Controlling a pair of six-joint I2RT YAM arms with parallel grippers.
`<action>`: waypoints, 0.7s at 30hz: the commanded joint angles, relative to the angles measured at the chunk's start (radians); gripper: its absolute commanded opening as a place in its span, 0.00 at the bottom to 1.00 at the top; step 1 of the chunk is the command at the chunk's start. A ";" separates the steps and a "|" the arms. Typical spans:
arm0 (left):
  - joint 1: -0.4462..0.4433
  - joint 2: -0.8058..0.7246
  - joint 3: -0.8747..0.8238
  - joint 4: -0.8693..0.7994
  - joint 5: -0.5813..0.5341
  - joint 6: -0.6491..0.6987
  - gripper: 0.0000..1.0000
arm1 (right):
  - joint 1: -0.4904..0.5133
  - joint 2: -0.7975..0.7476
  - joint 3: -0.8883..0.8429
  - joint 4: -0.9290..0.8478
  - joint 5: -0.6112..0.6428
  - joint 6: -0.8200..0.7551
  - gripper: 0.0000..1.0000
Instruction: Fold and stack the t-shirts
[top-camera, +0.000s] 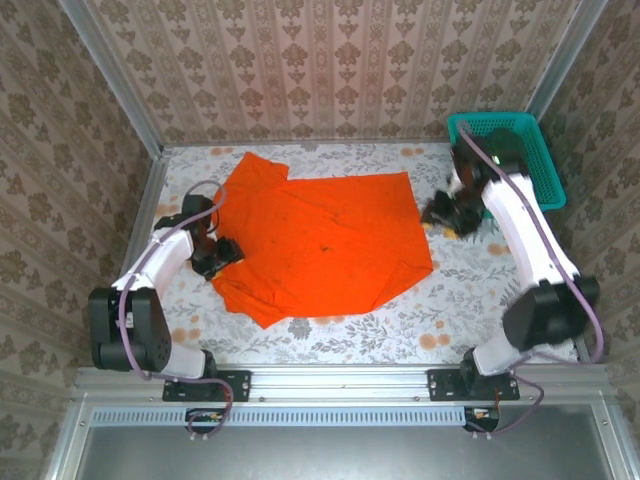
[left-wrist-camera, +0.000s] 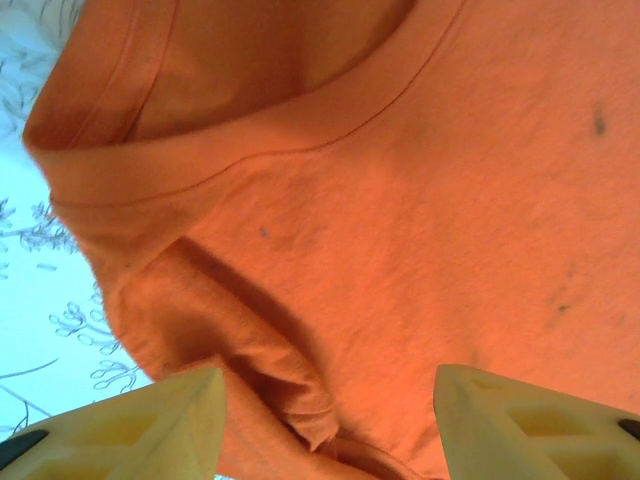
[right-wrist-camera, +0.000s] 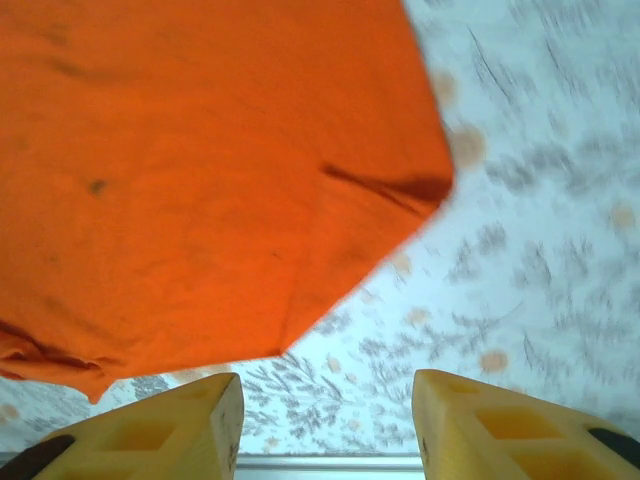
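The orange t-shirt could fold crooked if your left gripper and right gripper, both spread empty, grab unevenly.

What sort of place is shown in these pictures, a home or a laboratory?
Most likely a robot test cell dressed like a home, not a real room. Patterned wallpaper panels stand in a bare metal frame, and a left arm and a right arm are bolted to a rail.

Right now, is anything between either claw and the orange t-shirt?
Nothing visible does. The open left claw is over the left edge of the bright orange fabric t-shirt; the open right claw is beside its right edge.
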 joint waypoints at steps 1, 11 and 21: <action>0.022 -0.032 -0.039 0.011 -0.003 -0.013 0.58 | 0.031 -0.057 -0.266 0.307 -0.164 0.193 0.45; 0.038 0.219 0.145 0.050 0.044 0.052 0.58 | 0.188 0.120 -0.335 0.406 -0.014 0.276 0.38; -0.026 0.409 0.387 0.023 -0.003 0.088 0.59 | 0.185 0.332 -0.197 0.400 0.112 0.258 0.36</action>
